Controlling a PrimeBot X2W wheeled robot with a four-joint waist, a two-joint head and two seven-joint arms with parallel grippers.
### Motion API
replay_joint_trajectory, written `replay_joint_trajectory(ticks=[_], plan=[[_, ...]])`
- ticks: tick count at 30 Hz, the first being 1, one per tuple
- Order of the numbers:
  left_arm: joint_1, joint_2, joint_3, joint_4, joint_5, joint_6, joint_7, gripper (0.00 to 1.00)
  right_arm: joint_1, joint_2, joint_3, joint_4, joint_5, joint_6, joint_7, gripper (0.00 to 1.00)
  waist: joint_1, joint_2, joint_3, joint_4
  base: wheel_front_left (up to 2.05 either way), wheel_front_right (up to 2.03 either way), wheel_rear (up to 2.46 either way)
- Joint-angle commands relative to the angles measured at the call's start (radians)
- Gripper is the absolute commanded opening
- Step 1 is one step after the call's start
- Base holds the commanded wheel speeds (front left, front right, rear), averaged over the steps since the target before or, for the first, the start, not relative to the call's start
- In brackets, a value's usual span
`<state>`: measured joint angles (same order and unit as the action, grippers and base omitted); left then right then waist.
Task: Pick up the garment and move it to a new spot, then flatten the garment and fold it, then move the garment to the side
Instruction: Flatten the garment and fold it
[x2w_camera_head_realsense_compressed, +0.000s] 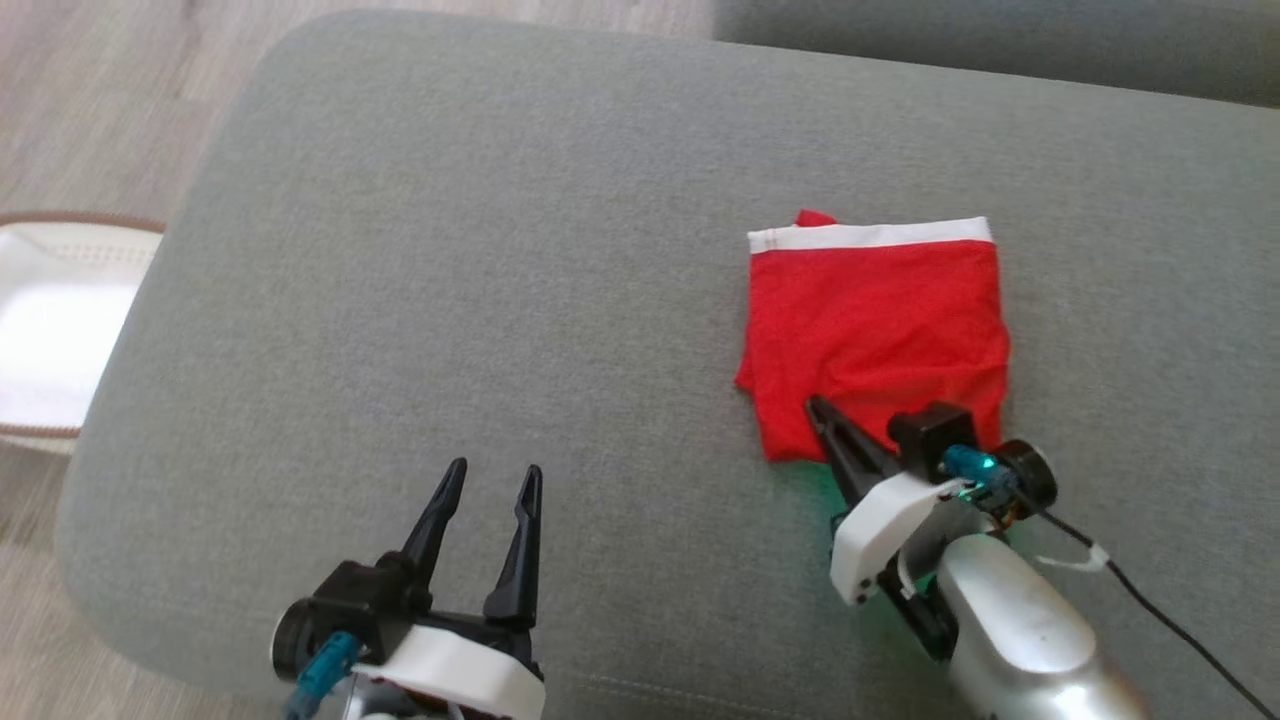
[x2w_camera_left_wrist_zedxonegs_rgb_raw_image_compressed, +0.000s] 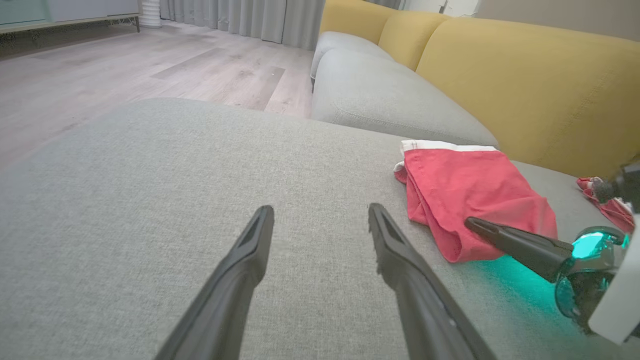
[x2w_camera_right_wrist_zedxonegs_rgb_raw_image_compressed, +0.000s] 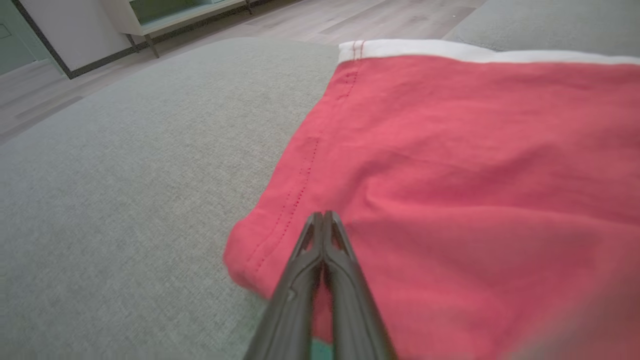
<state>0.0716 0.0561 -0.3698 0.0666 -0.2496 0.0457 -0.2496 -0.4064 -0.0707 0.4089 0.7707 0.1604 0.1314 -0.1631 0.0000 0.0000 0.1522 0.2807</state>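
Note:
The garment is a red pair of shorts with a white waistband, lying folded into a rough square on the grey cushion. My right gripper is shut, its tips pressed into the cloth at the garment's near left corner. In the right wrist view the garment spreads out beyond the closed right gripper. My left gripper stands open over bare cushion, well to the left of the garment. The left wrist view has the left gripper open, the garment and the right gripper at its near edge.
A pale basket with a brown rim stands on the wood floor past the cushion's left edge. Yellow sofa backs rise behind the garment. Another bit of red cloth lies at the far right. A black cable trails from my right wrist.

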Motion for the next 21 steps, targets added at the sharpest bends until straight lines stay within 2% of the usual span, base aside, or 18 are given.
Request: replay_joint_trajectory(ticks=[1, 5, 10, 11, 12, 13, 14, 21], plan=[[-0.034, -0.006, 0.040, -0.032, -0.002, 0.008, -0.012, 1.00, -0.031, 0.018, 0.038, -0.016, 0.013, -0.001, -0.018, 0.00, 0.0000, 0.0000, -0.012, -0.015, 0.00, 0.00, 0.00], [-0.025, -0.006, 0.049, -0.028, 0.001, 0.004, -0.012, 1.00, -0.024, 0.020, 0.059, -0.027, 0.045, -0.001, -0.039, 0.00, 0.0000, 0.0000, -0.039, -0.048, 0.00, 0.00, 0.00], [-0.011, -0.006, 0.072, -0.019, 0.014, -0.005, -0.012, 1.00, 0.018, 0.016, -0.017, -0.085, 0.067, -0.001, -0.077, 0.00, 0.0000, 0.0000, -0.083, -0.089, 0.00, 0.00, 0.00], [-0.008, -0.006, 0.079, -0.017, 0.017, -0.007, -0.012, 1.00, 0.031, 0.008, -0.041, -0.102, 0.059, -0.001, -0.082, 0.13, 0.0000, 0.0000, -0.091, -0.096, 0.00, 0.00, 0.00], [-0.004, -0.006, 0.086, -0.015, 0.021, -0.010, -0.012, 1.00, 0.046, -0.002, -0.066, -0.122, 0.048, -0.001, -0.087, 0.42, 0.0000, 0.0000, -0.100, -0.103, 0.00, 0.00, 0.00], [0.001, -0.006, 0.093, -0.013, 0.026, -0.014, -0.012, 1.00, 0.065, -0.012, -0.091, -0.143, 0.035, -0.001, -0.090, 0.78, 0.0000, 0.0000, -0.109, -0.110, 0.00, 0.00, 0.00], [0.006, -0.006, 0.101, -0.010, 0.030, -0.018, -0.012, 1.00, 0.086, -0.019, -0.120, -0.166, 0.026, -0.001, -0.092, 1.00, 0.0000, 0.0000, -0.119, -0.115, 0.00, 0.00, 0.00], [0.046, -0.003, 0.159, 0.015, 0.075, -0.064, -0.012, 1.00, 0.266, -0.045, -0.325, -0.345, -0.019, -0.001, -0.098, 1.00, 0.0000, 0.0000, -0.166, -0.129, 0.00, 0.00, 0.00]])
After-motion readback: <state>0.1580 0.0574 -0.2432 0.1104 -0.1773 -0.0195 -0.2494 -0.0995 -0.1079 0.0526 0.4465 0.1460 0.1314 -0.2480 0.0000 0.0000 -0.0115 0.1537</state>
